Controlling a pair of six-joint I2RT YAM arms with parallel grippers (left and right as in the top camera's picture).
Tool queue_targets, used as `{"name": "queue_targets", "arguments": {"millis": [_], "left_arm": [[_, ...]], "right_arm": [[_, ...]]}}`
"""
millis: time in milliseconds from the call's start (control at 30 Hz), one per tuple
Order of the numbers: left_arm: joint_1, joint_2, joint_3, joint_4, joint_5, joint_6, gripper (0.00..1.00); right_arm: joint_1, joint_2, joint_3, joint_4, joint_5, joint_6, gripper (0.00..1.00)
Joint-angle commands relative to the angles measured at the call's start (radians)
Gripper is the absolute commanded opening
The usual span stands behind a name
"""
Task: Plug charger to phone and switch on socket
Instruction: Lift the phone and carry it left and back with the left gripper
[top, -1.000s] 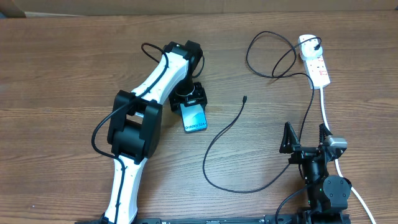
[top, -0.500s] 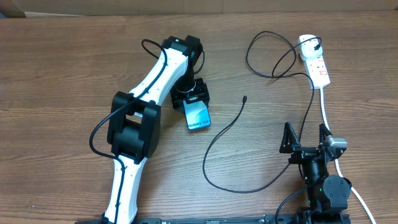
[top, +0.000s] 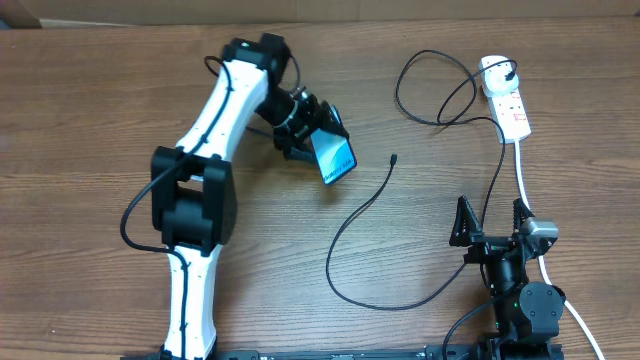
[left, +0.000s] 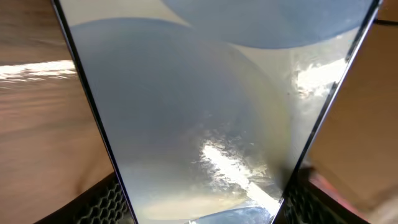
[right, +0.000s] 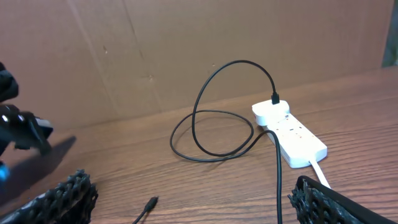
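My left gripper (top: 318, 133) is shut on the phone (top: 337, 158), a slim handset with a bright blue screen, held tilted above the table left of centre. In the left wrist view the phone (left: 199, 106) fills the frame between both fingers (left: 102, 202). The charger, a thin black cable (top: 345, 225), lies on the wood with its connector tip (top: 394, 158) free, a little right of the phone. It winds back in loops to a black plug in the white socket (top: 507, 100) at the far right. My right gripper (top: 490, 215) stands open near the front edge, the connector tip (right: 149, 204) lying ahead of it.
A thick white cord (top: 522, 180) runs from the socket towards the front, passing right of my right gripper. The black cable loops (right: 217, 124) lie left of the socket (right: 289, 127). A brown cardboard wall (right: 186, 50) stands behind the wooden table (top: 100, 120).
My left arm has lifted the phone off the table, swung it back and to the right, and tilted it. The right arm, cable and socket have not moved.
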Motion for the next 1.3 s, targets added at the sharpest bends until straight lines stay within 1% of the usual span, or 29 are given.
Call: {"name": "queue_targets", "arguments": {"millis": [0,200,300,533,933,1033,1200,1267], "left_arm": [[0.056,-0.002,0.029,-0.003,0.358,0.057,0.66],[0.113,-0.002,0.029,-0.003,0.621,0.071,0.67],[0.130,-0.002,0.029,-0.002,0.728,0.071,0.67],[0.158,-0.002,0.029,-0.018,0.736,0.060,0.67],[0.200,-0.002,0.029,-0.138,0.736,0.072,0.66],[0.214,-0.002,0.029,-0.169,0.736,0.111,0.66],[0.231,-0.004,0.029,-0.284,0.737,0.223,0.66],[0.237,-0.007,0.029,-0.284,0.737,0.230,0.66]], "right_arm": [[0.000,-0.010,-0.011,0.005,0.010,-0.008,1.00],[0.000,-0.010,-0.011,0.005,0.010,-0.008,1.00],[0.000,-0.010,-0.010,0.005,0.010,-0.008,1.00],[0.000,-0.010,-0.011,0.005,0.010,-0.008,1.00],[0.000,-0.010,-0.011,0.005,0.010,-0.008,1.00],[0.000,-0.010,-0.011,0.005,0.010,-0.008,1.00],[0.000,-0.010,-0.011,0.005,0.010,-0.008,1.00],[0.000,-0.010,-0.011,0.005,0.010,-0.008,1.00]]}}
